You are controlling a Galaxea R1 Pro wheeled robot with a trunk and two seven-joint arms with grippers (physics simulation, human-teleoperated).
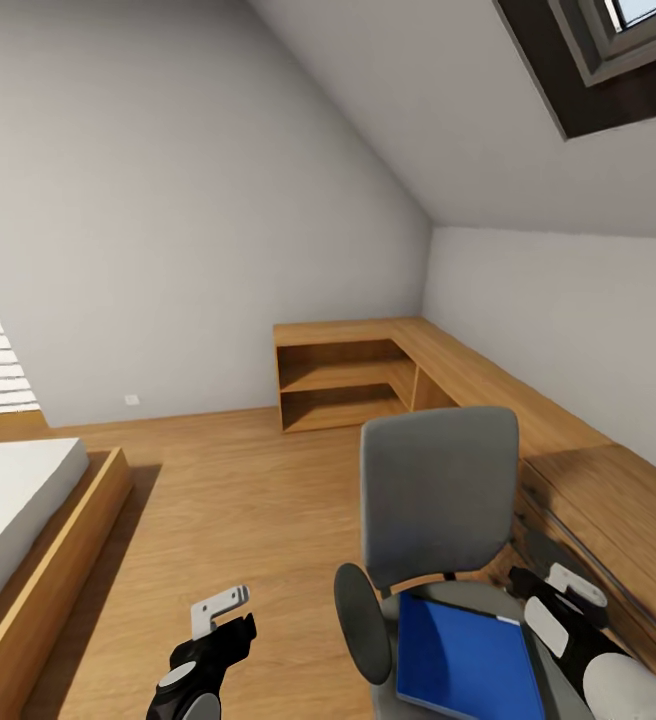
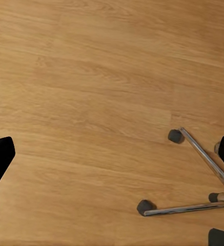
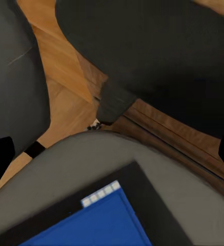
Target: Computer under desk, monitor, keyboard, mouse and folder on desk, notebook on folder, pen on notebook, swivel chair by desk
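1. Jaws of left gripper apart, holding nothing, hovering over bare wood floor beside the chair.
2. Jaws of right gripper spread wide in the right wrist view, dark tips at opposite edges of the frame, nothing between them; poised over the seat's right side.
3. Swivel chair just ahead, grey back upright, black armrest on its left side.
4. Folder bright blue, lying flat on the seat; same folder in the right wrist view, pale tab strip along one edge.
5. Dark slab under the folder in the right wrist view, possibly a notebook, too blurred to call.
6. Chrome spokes and dark casters on the floor, seen from the left wrist.
7. Low light-wood cabinet running along the far and right walls, open shelves at its end.
8. Bed with white mattress at left; skylight upper right.
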